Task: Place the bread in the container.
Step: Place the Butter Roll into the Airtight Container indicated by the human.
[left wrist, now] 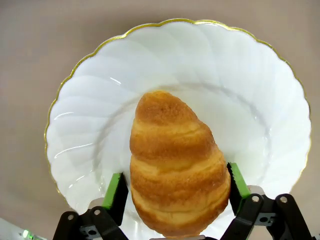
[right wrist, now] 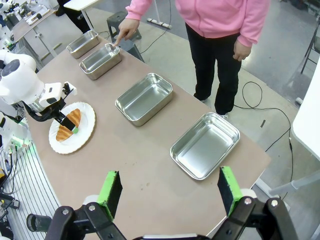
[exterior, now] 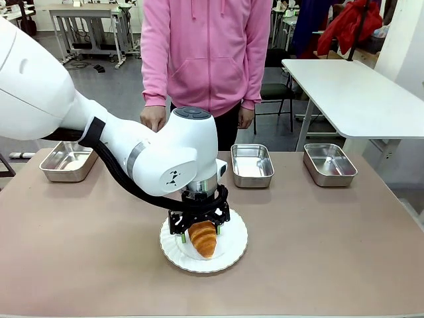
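Straddling the bread (left wrist: 175, 167) on the plate (left wrist: 250, 90), left gripper (left wrist: 177, 192) pads seemingly touching it.

bread (exterior: 203, 238) on plate (exterior: 233, 255) at lower centre, three pans – left (exterior: 67, 161), centre (exterior: 252, 165), right (exterior: 329, 164) – across mid-frame behind it

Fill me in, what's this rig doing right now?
The left hand is down at the white plate, its green pads either side of the croissant, which lies on the plate. The person's hand points at the second pan in a row of four steel pans. The right hand hangs open high above the table.
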Tool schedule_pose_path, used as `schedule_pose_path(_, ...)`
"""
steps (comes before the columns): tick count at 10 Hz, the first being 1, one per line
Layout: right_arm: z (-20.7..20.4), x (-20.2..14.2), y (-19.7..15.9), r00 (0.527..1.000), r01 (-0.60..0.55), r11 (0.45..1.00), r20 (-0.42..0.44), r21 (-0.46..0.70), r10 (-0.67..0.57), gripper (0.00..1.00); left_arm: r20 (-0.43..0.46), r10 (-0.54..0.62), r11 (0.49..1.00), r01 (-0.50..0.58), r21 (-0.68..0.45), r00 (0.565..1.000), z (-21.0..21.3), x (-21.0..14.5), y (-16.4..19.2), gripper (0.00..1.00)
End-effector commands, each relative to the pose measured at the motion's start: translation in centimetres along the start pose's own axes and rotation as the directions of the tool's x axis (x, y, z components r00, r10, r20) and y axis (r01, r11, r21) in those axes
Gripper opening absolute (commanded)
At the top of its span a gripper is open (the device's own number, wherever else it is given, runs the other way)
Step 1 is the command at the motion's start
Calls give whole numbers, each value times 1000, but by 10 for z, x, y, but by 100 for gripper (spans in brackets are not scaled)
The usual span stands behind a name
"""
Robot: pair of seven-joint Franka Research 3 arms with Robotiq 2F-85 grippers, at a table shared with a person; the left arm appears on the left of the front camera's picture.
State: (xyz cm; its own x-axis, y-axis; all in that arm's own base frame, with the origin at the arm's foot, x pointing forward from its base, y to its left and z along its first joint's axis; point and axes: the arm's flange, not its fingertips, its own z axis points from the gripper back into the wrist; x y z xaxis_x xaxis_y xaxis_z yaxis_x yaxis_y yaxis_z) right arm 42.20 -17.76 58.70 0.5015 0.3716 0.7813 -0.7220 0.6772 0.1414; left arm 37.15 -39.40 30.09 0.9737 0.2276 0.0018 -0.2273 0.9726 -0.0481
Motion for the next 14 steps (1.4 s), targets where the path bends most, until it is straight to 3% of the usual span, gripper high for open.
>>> schedule_pose_path(1, 0, 1, 2, 1000, -5, 1000, 9, 4, 5, 100, 39, -2, 1000, 2, 0, 999, 2, 2, -5, 80)
schedule_pose_path(2, 0, 1, 2, 1000, -5, 1000, 9, 4, 5, 100, 39, -10, 1000, 10, 0, 999, 2, 2, -5, 61)
schedule_pose_path(3, 0, 1, 2, 1000, -5, 1000, 9, 4, 5, 100, 42, -13, 1000, 14, 0, 999, 3, 2, -5, 75)
schedule_pose_path(4, 0, 1, 2, 1000, -5, 1000, 9, 4, 5, 100, 48, -23, 1000, 23, -2, 999, 4, 2, -5, 42)
schedule_pose_path(5, 0, 1, 2, 1000, -5, 1000, 9, 4, 5, 100, 44, -54, 998, 55, -11, 998, 4, 3, -4, 64)
schedule_pose_path(6, 0, 1, 2, 1000, -5, 1000, 9, 4, 5, 100, 19, -16, 1000, 16, -3, 1000, 5, 1, -4, 64)
schedule_pose_path(11, 0, 1, 2, 1000, -5, 1000, 9, 4, 5, 100, 20, -24, 1000, 24, -5, 1000, 6, 1, -4, 64)
schedule_pose_path(14, 0, 1, 2, 1000, -5, 1000, 9, 4, 5, 100, 137, -90, 995, 93, -17, 987, 75, 35, 11, 64)
